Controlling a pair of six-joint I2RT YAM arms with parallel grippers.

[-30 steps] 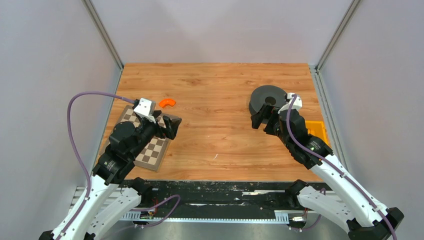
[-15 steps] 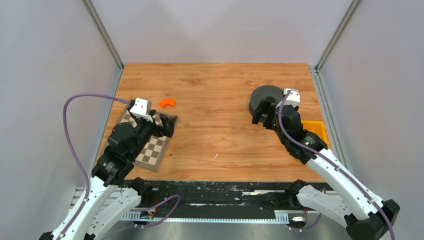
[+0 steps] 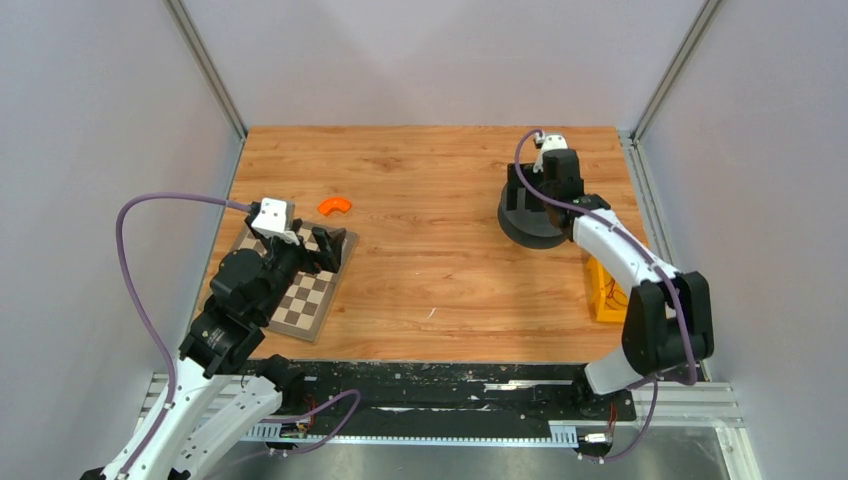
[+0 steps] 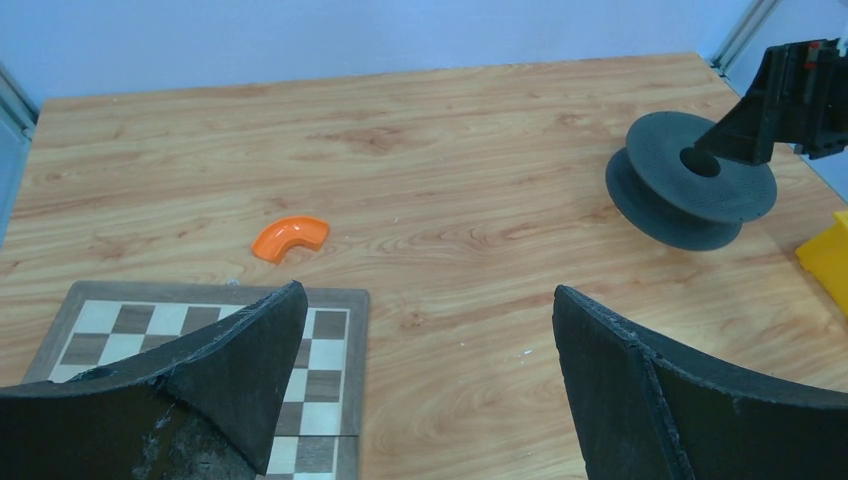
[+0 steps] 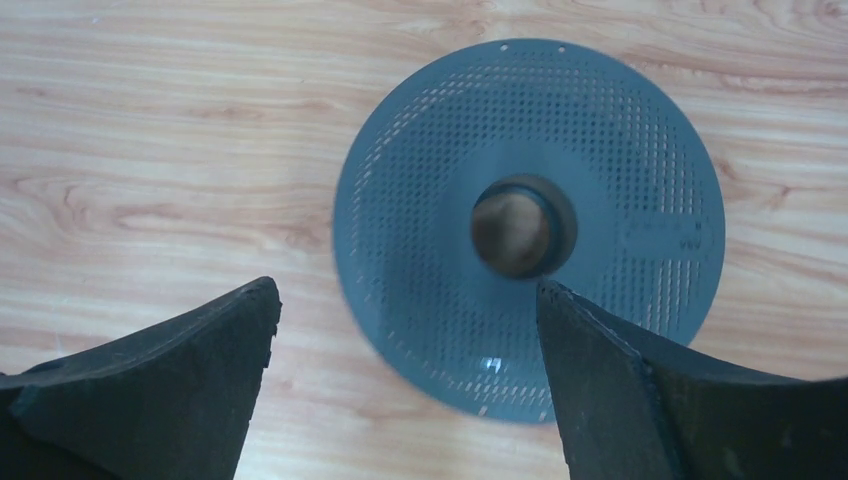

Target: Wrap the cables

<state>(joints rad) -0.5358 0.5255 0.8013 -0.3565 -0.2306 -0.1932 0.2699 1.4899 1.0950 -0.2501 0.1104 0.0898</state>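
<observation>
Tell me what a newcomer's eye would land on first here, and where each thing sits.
A black spool sits on the far right of the wooden table, with the right arm's fingers spread open straight above it. On the left lies a chessboard, with the left arm's fingers open over its far corner. A small orange curved piece lies just beyond the board.

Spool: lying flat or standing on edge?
Lying flat. The spool shows its perforated face and centre hole to the right wrist camera overhead; its lower disc rests on the table.
</observation>
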